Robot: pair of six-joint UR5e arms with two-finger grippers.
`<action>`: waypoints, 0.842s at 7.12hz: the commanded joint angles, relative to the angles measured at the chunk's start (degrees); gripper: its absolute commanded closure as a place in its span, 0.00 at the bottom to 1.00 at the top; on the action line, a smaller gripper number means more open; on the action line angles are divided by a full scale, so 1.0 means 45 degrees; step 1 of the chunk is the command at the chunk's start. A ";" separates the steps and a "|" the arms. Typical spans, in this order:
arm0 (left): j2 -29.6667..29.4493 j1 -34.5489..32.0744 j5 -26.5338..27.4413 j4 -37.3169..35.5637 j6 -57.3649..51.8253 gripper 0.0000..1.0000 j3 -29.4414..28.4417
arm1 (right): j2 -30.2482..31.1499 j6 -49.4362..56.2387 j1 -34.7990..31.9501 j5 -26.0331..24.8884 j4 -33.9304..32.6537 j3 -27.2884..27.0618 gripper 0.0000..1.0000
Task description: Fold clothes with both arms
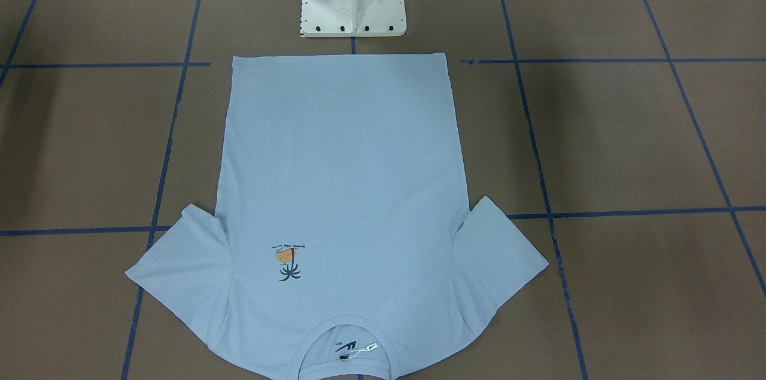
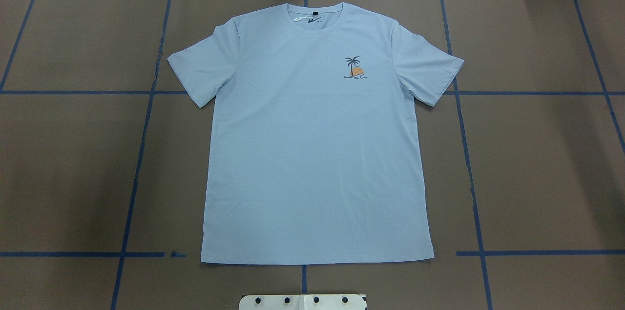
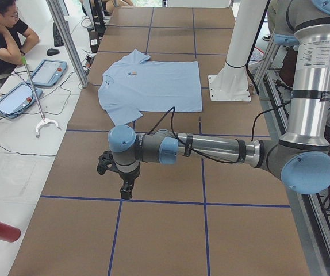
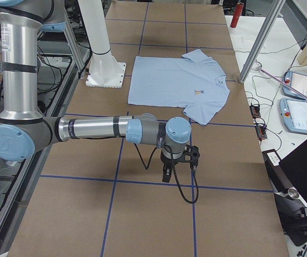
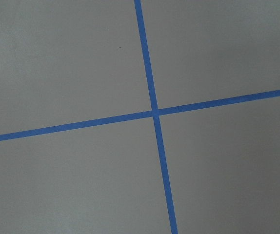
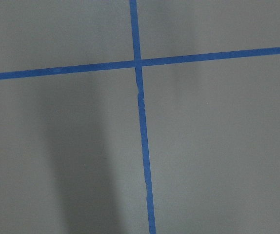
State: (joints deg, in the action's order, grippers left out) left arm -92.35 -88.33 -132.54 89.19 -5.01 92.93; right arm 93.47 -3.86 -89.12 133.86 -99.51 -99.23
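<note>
The T-shirt, flat and print-up on the surface with hem toward the pedestal, is probably light and limp, so pinch hem corners or shoulders; left claw and right claw hang well apart from it, opening impossible to tell.

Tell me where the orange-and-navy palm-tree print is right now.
In the overhead view, the orange-and-navy palm-tree print sits on the pale blue T-shirt's chest, toward the robot's right, below the round neckline.
</note>
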 commanded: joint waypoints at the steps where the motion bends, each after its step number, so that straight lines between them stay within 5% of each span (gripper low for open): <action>1: -0.0004 0.0019 0.0000 0.0023 0.0019 0.00 0.0013 | -0.0106 -0.0040 0.0000 0.0019 0.0003 -0.0096 0.00; 4: -0.1421 0.0156 0.0059 0.0082 0.0136 0.00 -0.0025 | -0.1196 -0.0080 0.0213 0.0292 0.0061 -0.0039 0.00; 6: -0.2267 0.0427 -0.0350 0.0643 0.0098 0.00 -0.0005 | -0.1783 -0.0099 0.1168 0.0235 0.2818 0.0291 0.00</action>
State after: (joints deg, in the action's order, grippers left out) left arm -100.24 -87.31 -133.16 90.31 -4.52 93.07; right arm 87.44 -4.29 -86.22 135.06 -94.23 -99.03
